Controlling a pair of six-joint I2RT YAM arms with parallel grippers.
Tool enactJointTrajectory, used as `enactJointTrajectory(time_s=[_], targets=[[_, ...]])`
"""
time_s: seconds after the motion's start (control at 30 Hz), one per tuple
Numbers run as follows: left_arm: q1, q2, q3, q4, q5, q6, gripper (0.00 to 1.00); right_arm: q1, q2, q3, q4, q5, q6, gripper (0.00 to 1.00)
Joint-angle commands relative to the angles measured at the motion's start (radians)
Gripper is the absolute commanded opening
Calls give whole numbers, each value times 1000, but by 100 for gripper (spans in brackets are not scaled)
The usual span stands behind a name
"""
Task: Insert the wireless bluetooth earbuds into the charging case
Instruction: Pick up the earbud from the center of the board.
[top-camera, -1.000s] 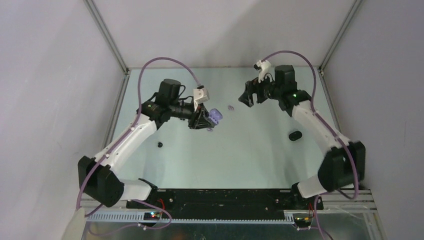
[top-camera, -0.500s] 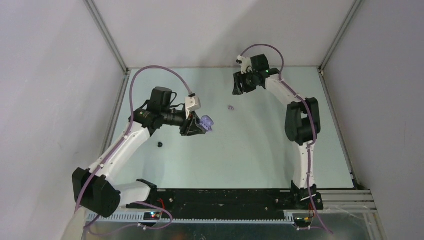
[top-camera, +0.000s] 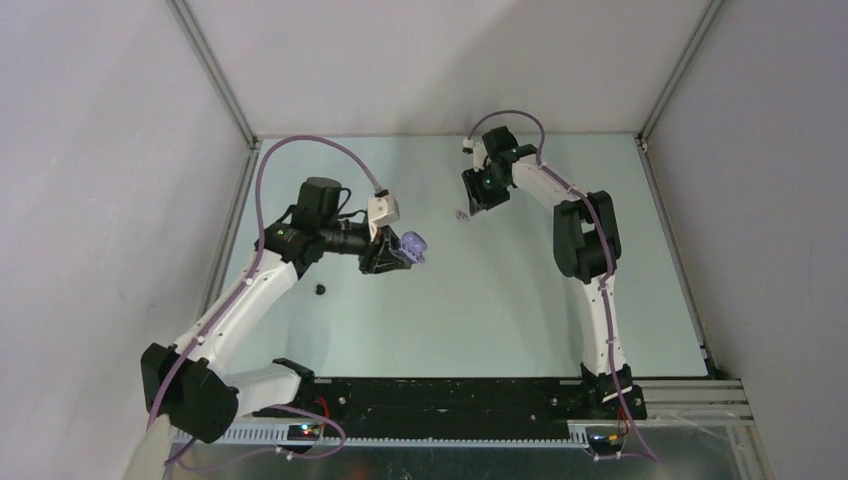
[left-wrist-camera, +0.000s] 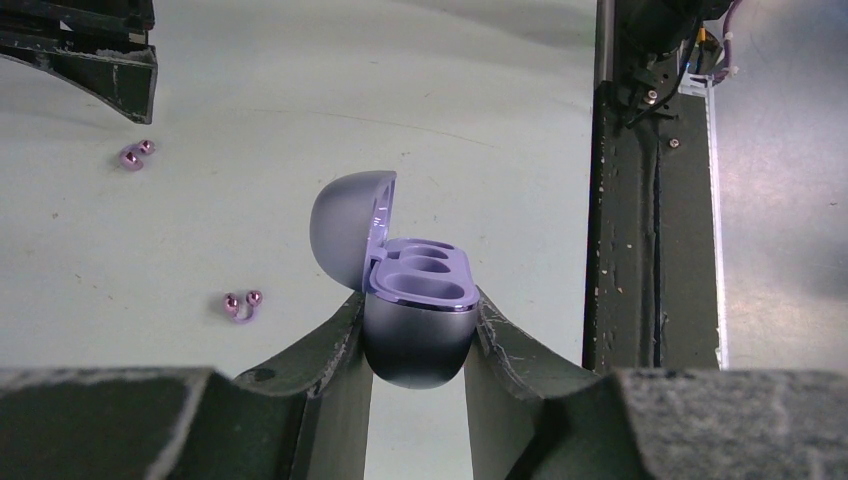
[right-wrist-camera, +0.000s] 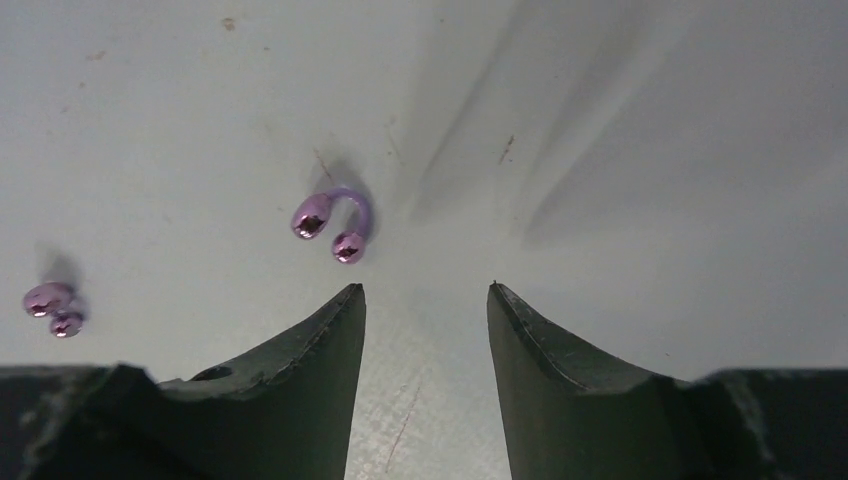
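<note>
Plainly, one pale purple earbud (right-wrist-camera: 335, 225) lay on the table (right-wrist-camera: 650, 150) just beyond the right gripper's (right-wrist-camera: 425, 290) parted, empty jaws, nearer one finger; centring over it before closing gently seemed wise. That arm stretched far forward, wrist down. The left gripper (left-wrist-camera: 417, 297) clamped the open charging case (left-wrist-camera: 415, 350), apparently held aloft.

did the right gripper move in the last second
Yes. The right gripper moved down, closing in on the purple earbud, which stayed put.
</note>
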Motion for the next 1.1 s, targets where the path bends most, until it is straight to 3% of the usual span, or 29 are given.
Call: enactJointTrajectory(time_s=[0.0, 0.47, 1.07], targets=[[-5, 3, -8, 46, 30, -19, 0, 7, 46, 75, -24, 55, -8, 51], [-35, 19, -15, 56, -8, -10, 0, 60, 172, 238, -87, 159, -27, 47], [-37, 13, -23, 60, -8, -2, 0, 113, 80, 38, -97, 64, -32, 42]])
